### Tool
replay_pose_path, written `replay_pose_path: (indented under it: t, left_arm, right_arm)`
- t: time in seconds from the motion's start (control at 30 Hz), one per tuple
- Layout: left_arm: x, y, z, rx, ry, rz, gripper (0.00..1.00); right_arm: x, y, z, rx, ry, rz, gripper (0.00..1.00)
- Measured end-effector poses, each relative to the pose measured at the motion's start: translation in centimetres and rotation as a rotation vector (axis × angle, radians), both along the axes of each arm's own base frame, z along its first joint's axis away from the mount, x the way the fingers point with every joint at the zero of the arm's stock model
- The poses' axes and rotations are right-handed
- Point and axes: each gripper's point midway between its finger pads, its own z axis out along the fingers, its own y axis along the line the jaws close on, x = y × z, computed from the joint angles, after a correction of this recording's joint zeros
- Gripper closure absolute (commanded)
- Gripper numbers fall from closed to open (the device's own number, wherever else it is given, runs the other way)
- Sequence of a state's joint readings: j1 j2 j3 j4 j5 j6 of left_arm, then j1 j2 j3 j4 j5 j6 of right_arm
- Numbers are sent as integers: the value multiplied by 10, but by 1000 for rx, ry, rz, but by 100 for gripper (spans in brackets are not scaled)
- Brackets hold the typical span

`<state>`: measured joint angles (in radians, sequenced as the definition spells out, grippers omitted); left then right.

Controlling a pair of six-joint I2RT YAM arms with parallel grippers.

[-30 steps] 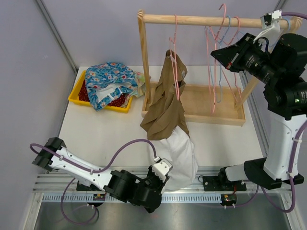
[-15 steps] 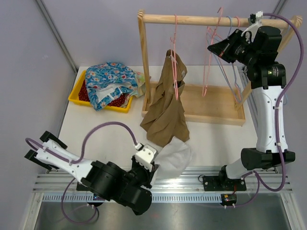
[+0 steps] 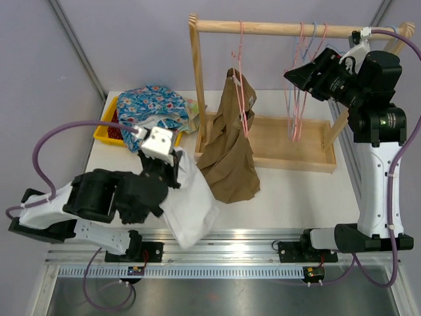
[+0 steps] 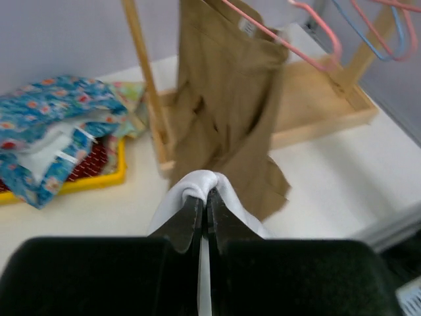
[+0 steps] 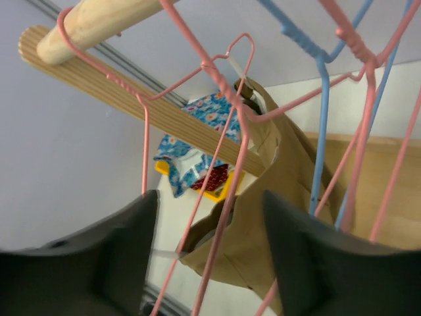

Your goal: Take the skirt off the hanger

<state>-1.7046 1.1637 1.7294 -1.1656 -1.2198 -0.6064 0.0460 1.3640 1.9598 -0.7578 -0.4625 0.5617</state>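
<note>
The left tool (image 4: pixel 204 201) was clamped on a fold of the white skirt (image 4: pixel 195 182), which hung below it over the desk (image 4: pixel 342 164) (off the hanger). Beyond it, a brown garment (image 4: pixel 223 112) hung on a pink hanger (image 4: pixel 283 43). The right tool (image 5: pixel 209 257) stood with its fingers apart, holding nothing, up among the hangers.

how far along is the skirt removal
Done: the white garment, apparently the skirt, is off the rack. In hand: the left fingers pinch its folded edge. Left: setting it down and letting go; a brown garment hangs on the rack.
</note>
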Motion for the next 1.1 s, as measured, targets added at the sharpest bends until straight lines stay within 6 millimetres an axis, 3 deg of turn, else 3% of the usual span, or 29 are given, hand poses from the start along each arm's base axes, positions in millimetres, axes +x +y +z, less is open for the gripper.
replay_pose_path:
  t: [0.13,0.37,0.47,0.57,0.63,0.7,0.77,0.83,0.93,1.0,1.1]
  left_arm:
    - [50,49,26,31,-71,152,100]
    - [121,123,77,87,-162,422,100]
    - [161,148,93,105,-175,535,100]
    - [214,175,91,115,-151,646,100]
    - [253,191,73,120,-105,705,91]
    - [293,202,33,129,-18,727,38]
    - [322,205,-19,125,93,718,1]
    - [339,204,-85,129,235,702,1]
    - [328,201,-170,154,428,671,1]
    - [319,197,-190,155,488,654,1]
    - [315,189,-174,106,458,622,1]
  right_arm:
    - [-19,-3,9,-30,-37,-6,4]
    - [-63,-16,25,-61,-123,-63,2]
    - [-79,-18,20,-64,-132,-72,2]
    - [-84,-18,12,-63,-125,-70,2]
    - [-83,-17,6,-62,-111,-67,2]
    - [-82,-16,-1,-60,-93,-63,2]
    - [-79,-15,-8,-60,-73,-58,2]
    - [-78,-14,-13,-60,-54,-50,2]
    - [-83,-13,-13,-59,-52,-37,2]
    - [-89,-9,-10,-53,-65,-10,3]
    - [-101,1,3,-33,-108,55,3]
